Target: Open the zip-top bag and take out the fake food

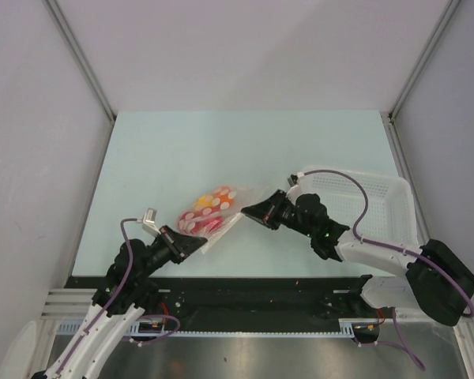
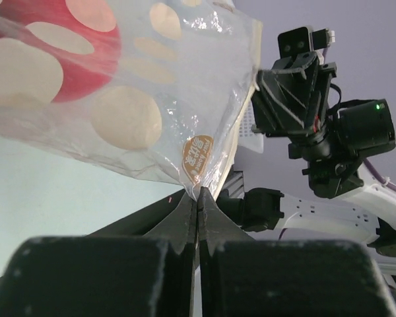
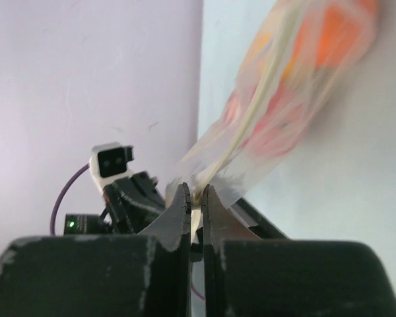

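— Top external, left of the zip-top bag [image 1: 213,212]: what is logged?
— Left arm [image 1: 134,268] reaches up from the near edge. Left jaws are pressed together on the bag's near-left corner.
— Does the left wrist view confirm that?
— Yes. The tips meet with clear film pinched between them, just below a small orange label [image 2: 198,155] printed on the bag [image 2: 138,99]. White dots show across the plastic.
— Where is the bag itself?
— Stretched between the two arms over the pale tabletop [image 1: 245,142], a little left of centre. I cannot tell whether its underside touches the surface.
— Contents?
— Fake food [image 1: 209,207] inside: red toward the near end, orange and yellow toward the far end. Left wrist view shows a red piece [image 2: 66,53] behind the dots. Right wrist view shows blurred orange [image 3: 330,39] and red through the film [image 3: 270,112].
— Right of the bag?
— Right arm [image 1: 363,253] comes in low from the right. Right jaws are clamped on the bag's right edge, and the right wrist view shows a thin strip of film caught in the narrow slit between the tips.
— Further right?
— White perforated basket [image 1: 403,189], well apart from the bag and behind the right arm.
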`<action>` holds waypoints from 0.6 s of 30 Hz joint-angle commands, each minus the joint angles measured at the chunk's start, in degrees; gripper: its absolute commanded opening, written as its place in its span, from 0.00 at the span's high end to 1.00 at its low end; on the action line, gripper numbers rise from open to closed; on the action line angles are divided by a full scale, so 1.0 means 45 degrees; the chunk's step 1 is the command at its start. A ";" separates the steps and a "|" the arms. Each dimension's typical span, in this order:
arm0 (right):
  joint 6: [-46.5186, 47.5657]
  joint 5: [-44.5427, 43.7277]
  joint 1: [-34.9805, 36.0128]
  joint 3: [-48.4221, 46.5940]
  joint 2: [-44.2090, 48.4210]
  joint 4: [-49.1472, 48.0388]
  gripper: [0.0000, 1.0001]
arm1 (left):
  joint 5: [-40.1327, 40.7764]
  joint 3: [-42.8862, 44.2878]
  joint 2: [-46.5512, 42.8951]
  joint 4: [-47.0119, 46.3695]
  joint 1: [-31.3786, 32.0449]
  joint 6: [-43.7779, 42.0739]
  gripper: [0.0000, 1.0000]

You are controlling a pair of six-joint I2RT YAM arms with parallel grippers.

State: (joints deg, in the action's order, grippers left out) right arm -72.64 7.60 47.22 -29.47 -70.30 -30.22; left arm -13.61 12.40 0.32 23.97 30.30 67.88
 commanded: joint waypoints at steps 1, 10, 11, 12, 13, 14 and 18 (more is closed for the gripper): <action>0.1122 0.0865 -0.2033 -0.0481 0.0077 0.1402 1.00 | 0.0465 0.0622 -0.1789 0.1098 -0.0035 -0.0376 1.00; 0.3093 0.2960 -0.4925 -0.2257 -0.2246 0.2651 1.00 | 0.0699 0.0896 -0.1809 0.1607 -0.0035 -0.0455 1.00; 0.3289 0.2999 -0.5024 -0.2452 -0.2538 0.2942 1.00 | 0.0719 0.0896 -0.1847 0.1666 -0.0016 -0.0455 1.00; 0.3484 0.3116 -0.5102 -0.2821 -0.2715 0.3119 1.00 | 0.0719 0.0915 -0.1848 0.1763 -0.0035 -0.0455 1.00; 0.3718 0.3194 -0.5258 -0.3019 -0.2833 0.3353 1.00 | 0.0719 0.0935 -0.1828 0.1822 -0.0016 -0.0513 1.00; 0.3817 0.3253 -0.5298 -0.3175 -0.2950 0.3433 1.00 | 0.0719 0.0935 -0.1848 0.1842 -0.0016 -0.0513 1.00; 0.4247 0.3606 -0.5338 -0.3918 -0.3128 0.4057 0.72 | 0.0680 0.0857 -0.1731 0.1530 -0.0035 -0.0202 1.00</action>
State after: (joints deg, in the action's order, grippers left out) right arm -58.59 26.04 25.56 -42.24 -84.16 -14.61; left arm -10.68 13.96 0.32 29.80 30.30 66.78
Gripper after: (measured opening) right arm 0.087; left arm 0.003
